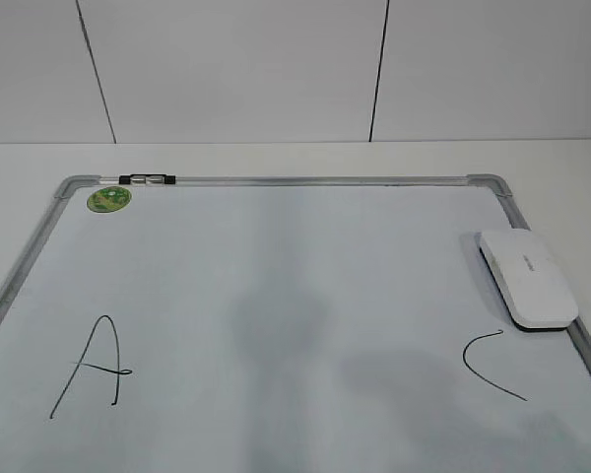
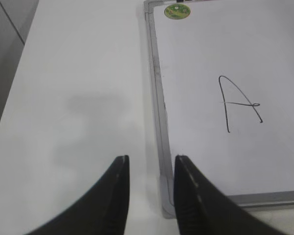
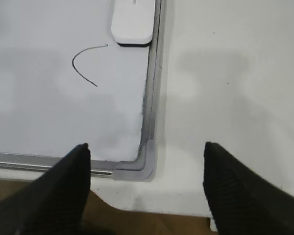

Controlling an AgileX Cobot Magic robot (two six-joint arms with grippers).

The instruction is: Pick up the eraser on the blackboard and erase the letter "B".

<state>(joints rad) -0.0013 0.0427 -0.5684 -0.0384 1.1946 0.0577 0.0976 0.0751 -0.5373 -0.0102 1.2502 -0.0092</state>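
Note:
The blackboard (image 1: 276,286) is a white board with a grey frame, lying flat on the table. The white eraser (image 1: 527,279) lies on its right edge, above the "C" (image 1: 491,363); it also shows in the right wrist view (image 3: 133,22). The "A" (image 1: 91,367) is at the lower left and also shows in the left wrist view (image 2: 238,103). No letter "B" shows between them; that area is blank. My left gripper (image 2: 151,169) is open over the board's near left corner. My right gripper (image 3: 147,154) is wide open over the near right corner (image 3: 139,166). Neither gripper shows in the exterior view.
A green round sticker (image 1: 109,198) and a small black-and-silver marker (image 1: 148,179) sit at the board's far left corner. White table (image 2: 78,98) surrounds the board. The table's front edge (image 3: 152,210) lies just below the right gripper.

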